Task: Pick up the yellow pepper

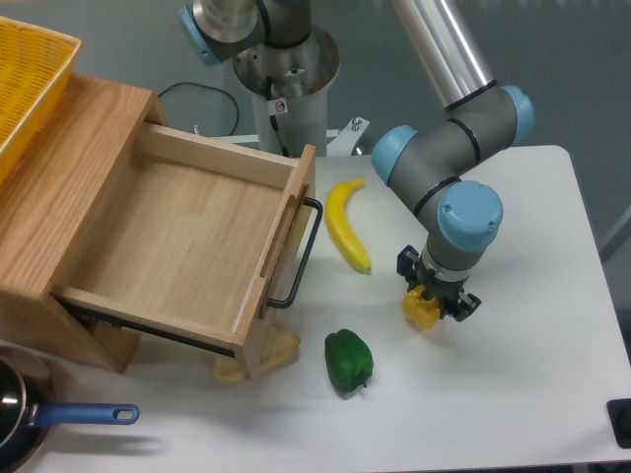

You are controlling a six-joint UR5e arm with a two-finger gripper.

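The yellow pepper (419, 311) is a small bright-yellow lump on the white table, right of centre, partly covered from above by the gripper. My gripper (435, 302) hangs straight down over it, with its dark fingers (462, 306) low on either side of the pepper. I cannot tell whether the fingers press on the pepper or stand just off it. The pepper appears to rest on the table.
A long yellow banana (347, 224) lies left of the gripper. A dark green pepper (348, 362) sits front left of it. An open wooden drawer (182, 241) with a black handle fills the left. A yellow basket (30, 74) sits on top of the cabinet, a pan (39, 419) at bottom left.
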